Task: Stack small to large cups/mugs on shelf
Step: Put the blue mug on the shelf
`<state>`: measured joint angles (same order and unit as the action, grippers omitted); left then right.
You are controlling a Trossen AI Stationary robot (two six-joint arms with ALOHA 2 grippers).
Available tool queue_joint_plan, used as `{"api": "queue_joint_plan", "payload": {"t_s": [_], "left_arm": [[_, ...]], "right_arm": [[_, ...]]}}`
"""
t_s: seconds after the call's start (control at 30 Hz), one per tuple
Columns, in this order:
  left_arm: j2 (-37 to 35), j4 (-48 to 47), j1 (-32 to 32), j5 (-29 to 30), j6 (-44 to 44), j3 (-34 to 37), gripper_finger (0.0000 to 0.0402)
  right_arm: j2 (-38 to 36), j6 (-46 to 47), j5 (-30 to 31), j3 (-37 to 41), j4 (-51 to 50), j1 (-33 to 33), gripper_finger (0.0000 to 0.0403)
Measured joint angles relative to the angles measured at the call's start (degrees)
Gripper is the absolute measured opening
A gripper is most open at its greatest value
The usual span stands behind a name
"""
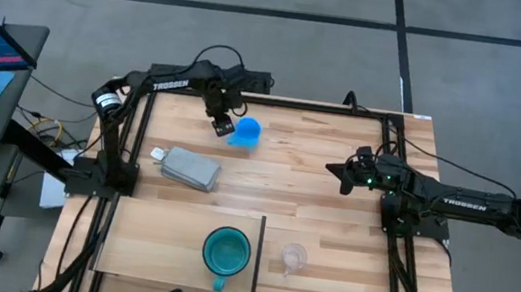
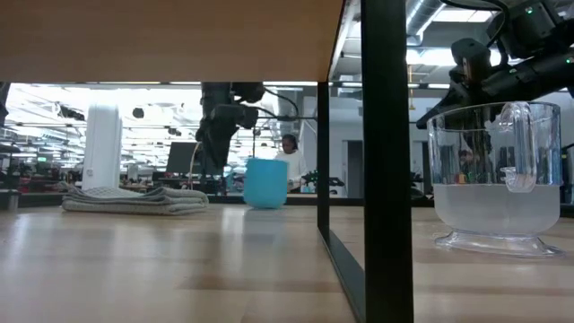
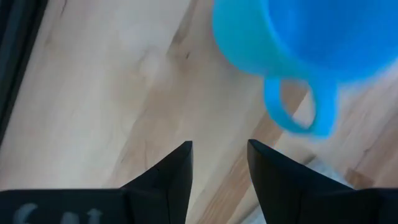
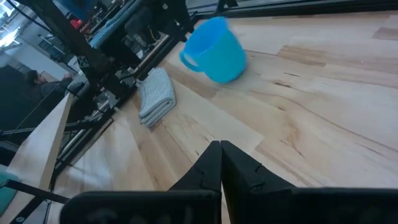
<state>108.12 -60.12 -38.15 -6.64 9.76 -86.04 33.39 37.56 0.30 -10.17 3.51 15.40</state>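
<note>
The bright-blue mug stands upright on its base near the table's far edge. My left gripper hovers just to its left, open. The mug's handle lies ahead of the fingers and apart from them. The teal-green mug stands on the shelf, by the shelf's dark right edge. The clear cup stands on the table right of the shelf. My right gripper waits shut over the table's right half.
A grey folded cloth-like block lies on the table left of centre, between the blue mug and the shelf. Black arm frames run along both table sides. In the low view a black post stands beside the clear cup.
</note>
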Motion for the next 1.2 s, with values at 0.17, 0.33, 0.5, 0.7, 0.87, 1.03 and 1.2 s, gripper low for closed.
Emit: {"api": "queue_joint_plan", "payload": {"t_s": [0.17,0.33,0.5,0.7,0.87,1.03,1.2], "left_arm": [[0.0,0.3,0.0,-0.2,0.0,-1.8,0.0144],[0.0,2.3,0.3,-0.2,0.4,-2.2,0.0143],[0.0,4.1,1.7,-0.2,4.0,-2.3,0.0143],[-0.4,4.2,3.2,3.0,10.3,-2.3,0.0143],[-2.8,5.7,4.2,6.4,16.5,-2.3,0.0143],[-4.4,9.9,5.9,0.0,20.2,-2.3,0.0143],[-3.9,11.3,8.9,0.0,25.0,-2.3,0.0143]], "right_arm": [[0.0,0.0,0.0,0.0,0.0,0.0,0.0027],[0.0,0.0,0.0,0.0,0.0,0.0,0.0027],[0.0,0.0,0.0,0.0,0.0,0.0,0.0027],[0.0,0.0,0.0,0.0,0.0,0.0,0.0027],[0.0,0.0,0.0,0.0,0.0,0.0,0.0027],[0.0,0.0,0.0,0.0,0.0,0.1,0.0027],[0.0,0.0,0.1,0.0,0.0,0.1,0.0027]]}}
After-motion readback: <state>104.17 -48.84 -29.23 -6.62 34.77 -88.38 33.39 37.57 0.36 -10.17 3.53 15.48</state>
